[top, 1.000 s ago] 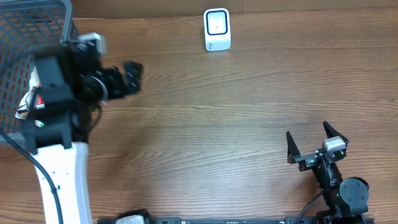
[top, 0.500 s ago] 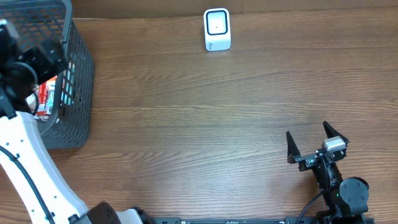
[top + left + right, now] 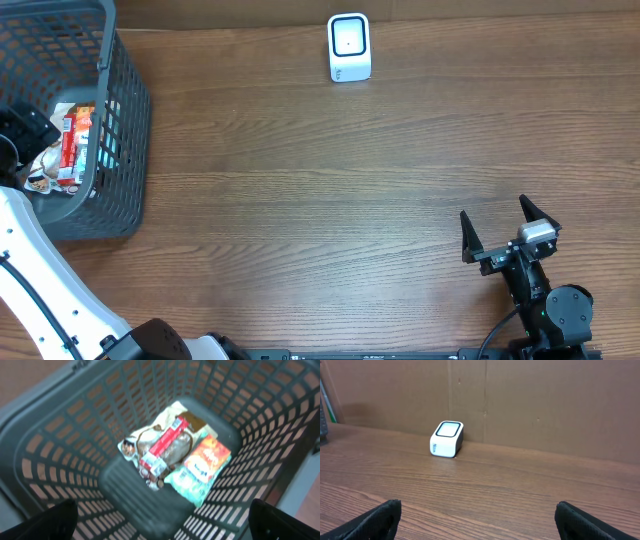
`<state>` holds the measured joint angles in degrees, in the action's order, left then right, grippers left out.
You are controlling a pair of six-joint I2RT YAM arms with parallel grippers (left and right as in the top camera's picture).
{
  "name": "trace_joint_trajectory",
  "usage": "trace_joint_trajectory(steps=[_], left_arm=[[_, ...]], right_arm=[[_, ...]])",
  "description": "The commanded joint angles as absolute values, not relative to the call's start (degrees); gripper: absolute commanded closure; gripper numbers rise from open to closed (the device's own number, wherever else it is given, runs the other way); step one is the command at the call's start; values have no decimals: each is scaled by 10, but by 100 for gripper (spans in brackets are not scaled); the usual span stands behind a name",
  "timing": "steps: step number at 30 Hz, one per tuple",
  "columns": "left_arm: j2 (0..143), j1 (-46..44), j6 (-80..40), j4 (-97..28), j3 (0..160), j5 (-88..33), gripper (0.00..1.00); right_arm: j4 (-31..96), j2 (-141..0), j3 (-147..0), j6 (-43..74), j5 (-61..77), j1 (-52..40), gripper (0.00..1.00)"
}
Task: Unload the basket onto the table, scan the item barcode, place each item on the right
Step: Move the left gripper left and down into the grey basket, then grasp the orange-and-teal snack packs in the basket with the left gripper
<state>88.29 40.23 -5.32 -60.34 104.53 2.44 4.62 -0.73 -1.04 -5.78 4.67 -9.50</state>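
Items (image 3: 75,150) sit in the basket (image 3: 122,105) at the far left of the overhead frame, none picked yet. Left wrist view looks at a slant into the basket (image 3: 75,435): a red pack (image 3: 162,445) lies diagonally on top of a brownish wrapper, an orange pack (image 3: 207,460) is just beside it to the right, and everything is bunched in the centre of the floor. The view is blurred, so I can't tell where any barcode is. Left gripper (image 3: 167,522) hovers above the pile with jaws spread wide and nothing between them, which looks like a slanted approach. The red pack is the likely target since it's uppermost and clear of the walls. Scanner (image 3: 349,47) stands at the top centre of the table (image 3: 300,200), well apart from the basket, window facing up and forward. Whatever gets grabbed has to cross the open wood and be presented code-side to that window. Right gripper (image 3: 497,232) is parked at lower right, fully open and empty, pointed at the scanner (image 3: 447,439). My read is that it's kept out of the transfer path, or is waiting for a handover. Risks: the packs overlap, so a wide grab may lift two, and the crinkly film may slip.
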Motion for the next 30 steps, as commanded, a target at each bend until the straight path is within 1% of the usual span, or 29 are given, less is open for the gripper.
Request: trace_joint_trajectory(steps=[1, 8, 13, 30], left_arm=[[883, 401, -36, -591, 1055, 34, 0], [913, 402, -12, -583, 1055, 37, 0], [951, 402, -12, -585, 1055, 79, 1], [1024, 402, -12, -581, 1055, 79, 1]], right_arm=[[44, -2, -4, -58, 48, -95, 0], [44, -2, -4, -58, 48, -95, 0], [44, -2, -4, -58, 48, -95, 0], [44, -2, -4, -58, 48, -95, 0]])
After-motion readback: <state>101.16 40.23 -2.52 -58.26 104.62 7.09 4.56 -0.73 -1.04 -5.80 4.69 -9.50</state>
